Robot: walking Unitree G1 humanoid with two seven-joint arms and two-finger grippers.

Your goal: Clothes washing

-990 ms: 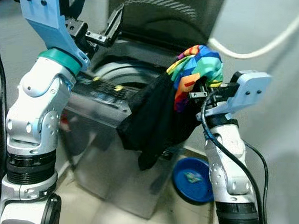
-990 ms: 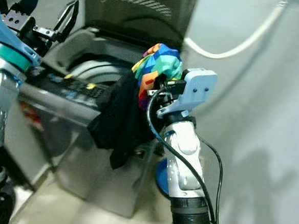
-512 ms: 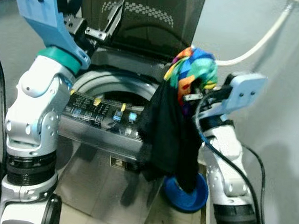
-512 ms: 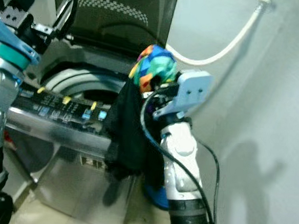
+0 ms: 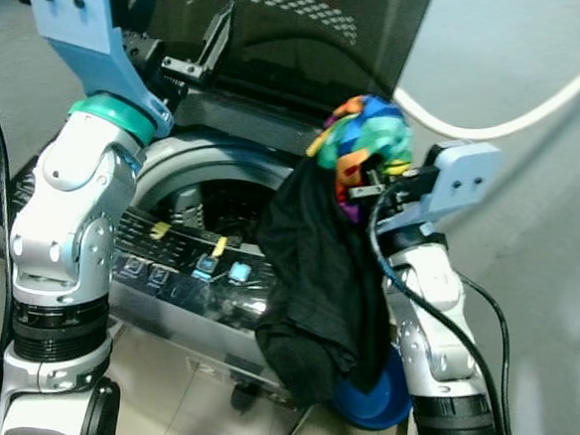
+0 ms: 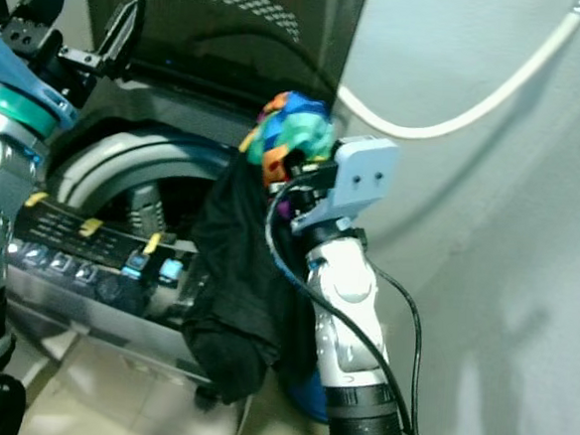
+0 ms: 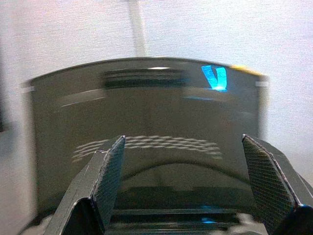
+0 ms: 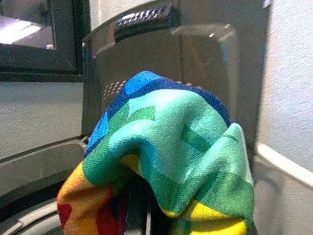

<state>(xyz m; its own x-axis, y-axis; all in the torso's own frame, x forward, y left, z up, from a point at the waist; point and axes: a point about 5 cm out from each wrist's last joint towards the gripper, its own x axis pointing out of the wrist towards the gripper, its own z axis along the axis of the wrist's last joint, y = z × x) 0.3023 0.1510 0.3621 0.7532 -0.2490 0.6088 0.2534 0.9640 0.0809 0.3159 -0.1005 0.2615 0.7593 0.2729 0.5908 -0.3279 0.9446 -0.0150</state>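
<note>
- Left eye view: the right gripper (image 5: 371, 173) pinches a bundle of clothes (image 5: 332, 250) at the right rim of the open washing machine (image 5: 217, 262), a multicoloured cloth (image 5: 367, 138) bunched on top and black fabric hanging down the machine's front. Against half a second ago the camera has shifted, and the black fabric now hangs lower, hiding more of the blue basin (image 5: 382, 403) on the floor.
- Right eye view: the left gripper (image 6: 81, 39) is raised before the upright lid (image 6: 223, 34), its fingers spread and holding nothing, much as before. A white hose (image 6: 456, 115) sags along the wall.
- Left wrist view: the two spread black fingers (image 7: 105, 181) frame the dark lid, slightly blurred.
- Right wrist view: the multicoloured cloth sits bunched over the fingers, with the lid behind it.
</note>
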